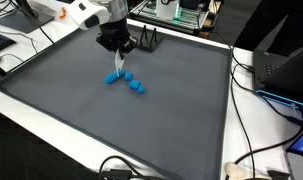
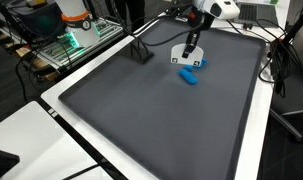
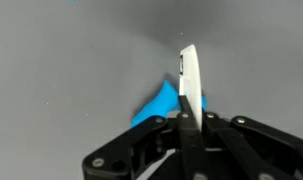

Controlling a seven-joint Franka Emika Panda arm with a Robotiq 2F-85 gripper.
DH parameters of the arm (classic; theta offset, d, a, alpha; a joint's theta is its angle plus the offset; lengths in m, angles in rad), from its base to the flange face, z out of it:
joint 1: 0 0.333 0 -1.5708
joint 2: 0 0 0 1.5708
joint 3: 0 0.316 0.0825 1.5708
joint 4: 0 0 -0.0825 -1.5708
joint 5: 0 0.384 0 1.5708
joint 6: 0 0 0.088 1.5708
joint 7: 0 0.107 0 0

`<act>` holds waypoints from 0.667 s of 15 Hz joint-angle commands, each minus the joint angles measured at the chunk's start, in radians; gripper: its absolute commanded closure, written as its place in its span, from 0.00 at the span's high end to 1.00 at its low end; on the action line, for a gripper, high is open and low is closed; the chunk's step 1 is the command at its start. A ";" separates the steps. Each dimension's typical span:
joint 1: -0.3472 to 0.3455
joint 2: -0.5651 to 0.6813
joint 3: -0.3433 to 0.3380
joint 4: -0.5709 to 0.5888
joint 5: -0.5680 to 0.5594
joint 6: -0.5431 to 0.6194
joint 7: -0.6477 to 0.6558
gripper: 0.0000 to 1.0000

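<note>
1. In the wrist view the gripper [image 3: 188,118] is seen clenched. Its jaws are pressed flat against a thin white strip [image 3: 189,75], which is gripped edge-on and stands upright.
2. Just behind the strip a blue piece [image 3: 159,108] is seen low against the grey mat [image 3: 61,70]. Whether the two touch cannot be told from this view.
3. In both exterior views the strip is shown hanging below the gripper. Its lower end is at a small cluster of blue pieces [image 1: 129,83] that lie on the mat near the arm's side.
4. The step in hand is judged to be careful work with the strip over that cluster.
   - A firm clamp is advised, with the strip held vertical and any descent made slowly.
   - So thin a plate could twist or slide between the pads.
   - The blue pieces look light and could be pushed aside.
5. Each view shows something the others do not.
   - The clamp itself is shown up close only by the wrist view.
   - The separate blue pieces are told apart only in an exterior view.
   - The strip's broad face [image 2: 181,57] is shown in an exterior view.
   - A black stand [image 2: 140,53], well apart from the strip, is also seen there.
</note>
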 commanded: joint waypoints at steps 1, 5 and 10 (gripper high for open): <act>-0.016 -0.002 0.011 0.034 -0.011 -0.052 -0.085 0.01; -0.017 0.026 0.016 0.092 -0.046 -0.102 -0.214 0.01; -0.006 0.067 0.018 0.147 -0.098 -0.139 -0.324 0.01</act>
